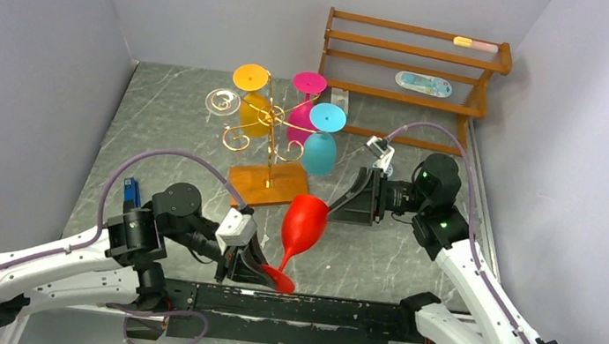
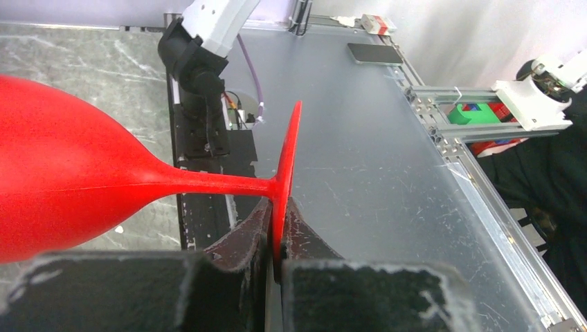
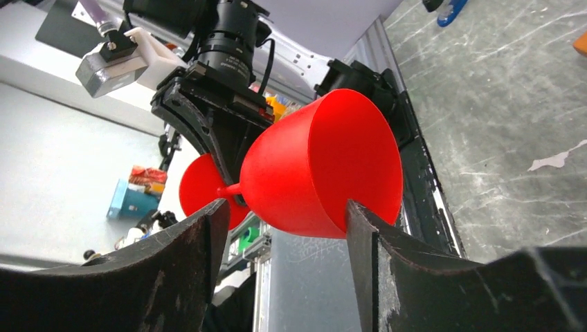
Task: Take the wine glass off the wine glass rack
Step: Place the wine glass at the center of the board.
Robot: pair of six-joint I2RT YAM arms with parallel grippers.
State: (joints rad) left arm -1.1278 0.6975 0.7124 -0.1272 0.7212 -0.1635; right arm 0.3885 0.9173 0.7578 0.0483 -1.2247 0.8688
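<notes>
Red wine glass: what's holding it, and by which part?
The left gripper pinches the red wine glass by the edge of its foot; the right gripper, open, only straddles the bowl.

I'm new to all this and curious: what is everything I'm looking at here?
red wine glass: one, red, tilted between the arms, off the rack
wine glass rack: one, gold wire on wooden base, mid-table
hanging wine glasses: four, teal, orange, pink, clear, on the rack
slatted shelf: one, brown wood, back right
table: one, grey marbled
left end effector: one, black, shut on the red glass's foot
right end effector: one, black, open around its bowl
</notes>
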